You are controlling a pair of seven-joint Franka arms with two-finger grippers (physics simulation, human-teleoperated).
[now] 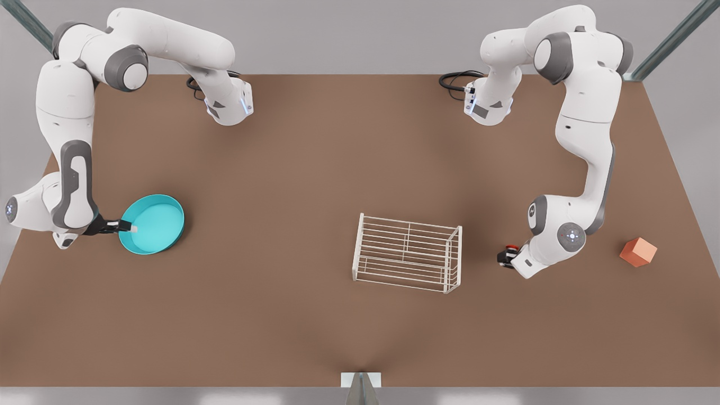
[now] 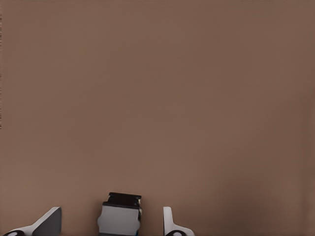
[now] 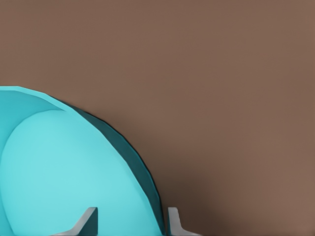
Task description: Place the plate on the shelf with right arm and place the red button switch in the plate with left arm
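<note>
Turquoise marked the plate (image 1: pixel 152 224) at the front view's left, where the right gripper (image 1: pixel 128 227) reached across its near rim, one finger inside the dish and one seemingly outside it. The white wire shelf (image 1: pixel 407 252) stood mid-table, well apart from the plate. At the front view's right the left gripper (image 1: pixel 505 257) sat low by the shelf's right end with the red button switch (image 1: pixel 511 248) at its fingertips; an orange cube (image 1: pixel 638 251) lay farther right on the brown table (image 1: pixel 315 169).

From the left wrist view, the left gripper (image 2: pixel 112 223) stood with both fingers spread and the switch's dark body (image 2: pixel 121 215) between them, gaps showing on either side, so it was released, not yet gripping.

From the right wrist view, the right gripper (image 3: pixel 132 223) straddled the plate's rim (image 3: pixel 142 172), fingers either side and apparently not pinched onto it.

Both arms seemed at the grasp step. Next, each would need to close firmly, then the right arm lift the plate clear and carry it rightward onto the shelf's slatted top before the switch could follow.
</note>
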